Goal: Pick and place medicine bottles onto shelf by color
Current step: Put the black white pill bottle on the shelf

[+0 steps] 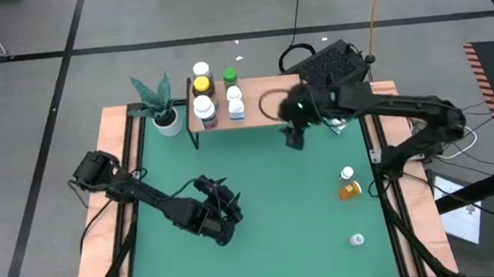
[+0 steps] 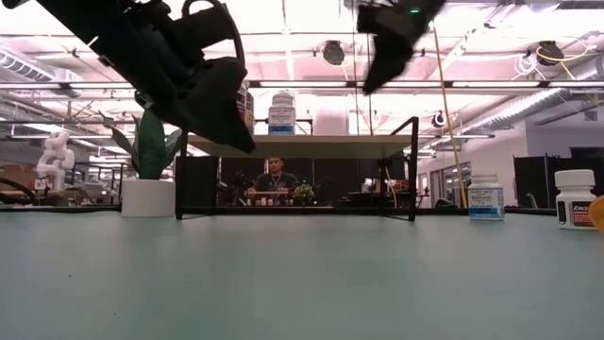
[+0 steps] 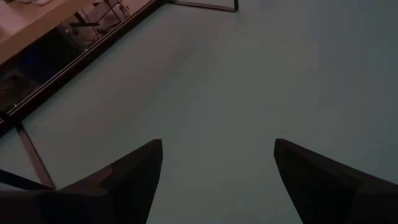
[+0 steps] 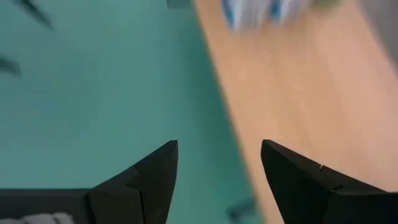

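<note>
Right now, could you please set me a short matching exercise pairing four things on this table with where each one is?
Things:
1. potted plant
2. orange bottle
3. left gripper
4. right gripper

Places:
A. by the shelf's front edge, jaws open and empty
B. over bare green mat, jaws open and empty
C. beside the shelf's left end
D. lying on the mat near the table's right border

Pairs: 1-C, 2-D, 3-B, 4-A
</note>
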